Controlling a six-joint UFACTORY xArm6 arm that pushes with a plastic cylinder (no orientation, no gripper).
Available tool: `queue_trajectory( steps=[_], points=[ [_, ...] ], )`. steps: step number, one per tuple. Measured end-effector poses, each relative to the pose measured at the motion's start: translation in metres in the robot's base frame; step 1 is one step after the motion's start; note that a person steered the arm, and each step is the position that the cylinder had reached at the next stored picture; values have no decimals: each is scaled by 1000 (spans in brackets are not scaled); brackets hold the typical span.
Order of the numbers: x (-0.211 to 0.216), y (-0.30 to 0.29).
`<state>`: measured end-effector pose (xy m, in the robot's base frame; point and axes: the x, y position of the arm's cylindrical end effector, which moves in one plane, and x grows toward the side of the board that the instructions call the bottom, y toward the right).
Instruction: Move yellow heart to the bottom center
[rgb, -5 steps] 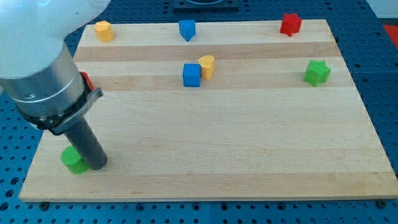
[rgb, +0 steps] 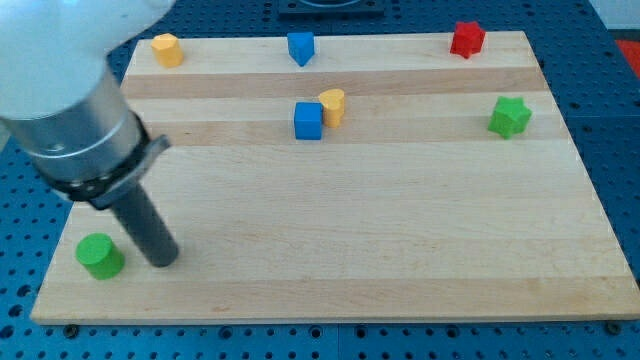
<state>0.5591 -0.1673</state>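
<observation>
The yellow heart (rgb: 333, 105) lies on the wooden board (rgb: 400, 230) in its upper middle, touching the right side of a blue cube (rgb: 308, 120). My tip (rgb: 162, 262) rests on the board at the lower left, far from the heart. A green cylinder (rgb: 99, 256) sits just left of my tip, a small gap between them.
A yellow block (rgb: 166, 48) lies at the top left, a blue block (rgb: 300, 46) at the top middle, a red block (rgb: 466, 38) at the top right. A green star (rgb: 510, 116) sits at the right edge. My arm's body hides the board's left edge.
The green cylinder has slid left, away from my tip. My tip has shifted slightly right. The arm now hides the red block seen at the left edge before.
</observation>
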Motion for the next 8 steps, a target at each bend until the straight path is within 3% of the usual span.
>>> queue_trajectory(
  steps=[2, 5, 6, 7, 8],
  points=[
    [-58, 67],
    [-195, 53],
    [-227, 87],
    [-231, 130],
    [-208, 155]
  ],
)
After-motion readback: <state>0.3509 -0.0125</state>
